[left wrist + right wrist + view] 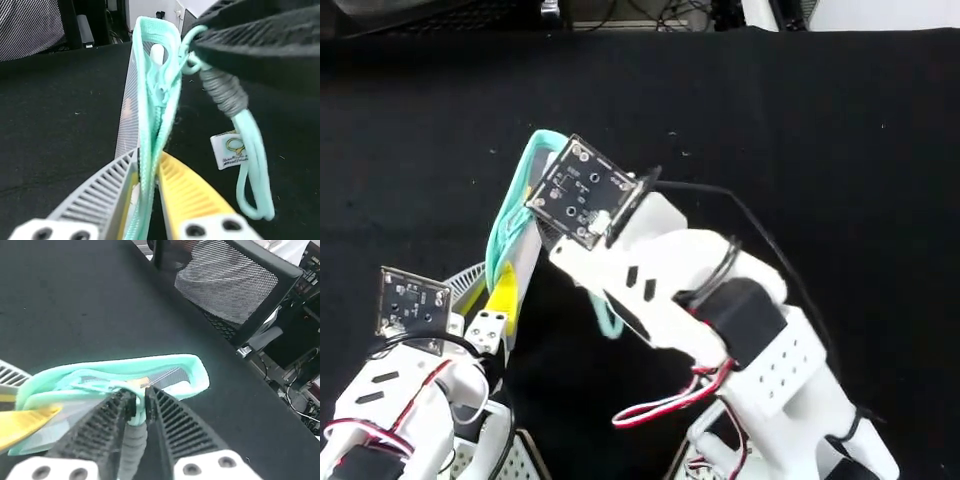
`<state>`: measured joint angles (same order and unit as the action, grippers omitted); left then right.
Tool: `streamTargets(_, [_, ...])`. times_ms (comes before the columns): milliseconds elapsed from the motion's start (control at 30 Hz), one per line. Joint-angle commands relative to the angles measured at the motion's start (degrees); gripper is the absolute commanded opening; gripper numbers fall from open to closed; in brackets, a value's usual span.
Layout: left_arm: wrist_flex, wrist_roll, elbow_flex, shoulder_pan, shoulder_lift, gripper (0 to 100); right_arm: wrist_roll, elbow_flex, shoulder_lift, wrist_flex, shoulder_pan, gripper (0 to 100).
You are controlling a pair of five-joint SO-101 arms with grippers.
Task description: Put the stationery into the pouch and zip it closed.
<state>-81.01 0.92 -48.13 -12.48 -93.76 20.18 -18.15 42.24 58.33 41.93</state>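
The pouch (512,215) has a mint zipper rim and a pale mesh side, and it is held on edge above the black table between the two arms. My left gripper (149,161), with one grey and one yellow finger (192,197), is shut on the zipper rim (150,100) at the pouch's near end. My right gripper (140,396) has black ribbed fingers shut on the zipper pull's cord (134,437), at the pouch's mint rim (165,362). The cord's mint loop (255,175) and a white tag (229,150) hang loose. Something white (156,52) shows inside the far end of the pouch.
A black cloth (800,140) covers the table on all sides of the pouch. The right arm's white body (720,320) lies across the near middle, and the left arm (410,400) sits at the near left. A mesh chair (230,285) stands past the table's edge.
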Motion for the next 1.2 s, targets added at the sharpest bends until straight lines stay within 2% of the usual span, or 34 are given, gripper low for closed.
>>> streamTargets(0, [-0.62,0.26,0.13,-0.40,0.00,3,-0.53,-0.66,0.57,-5.19,-2.99,1.2])
streamTargets(233, [-0.62,0.26,0.13,-0.40,0.00,3,-0.53,-0.40,-5.05,-9.76,-12.40,1.2])
streamTargets(567, [-0.62,0.26,0.13,-0.40,0.00,3,-0.18,-0.31,-9.54,-16.88,-18.81,1.2])
streamTargets(800, [-0.70,0.26,0.13,-0.40,0.00,3,-0.26,2.42,-16.22,-23.38,-26.37,1.2])
streamTargets(967, [-0.70,0.26,0.13,-0.40,0.00,3,-0.53,8.66,-20.88,-21.27,-29.54,1.2])
streamTargets(1100, [-0.70,0.26,0.13,-0.40,0.00,3,-0.18,11.91,-20.00,-11.78,-26.37,1.8])
streamTargets(1167, [-0.62,0.26,0.13,-0.40,0.00,3,-0.09,13.67,-18.33,-4.40,-23.74,7.2])
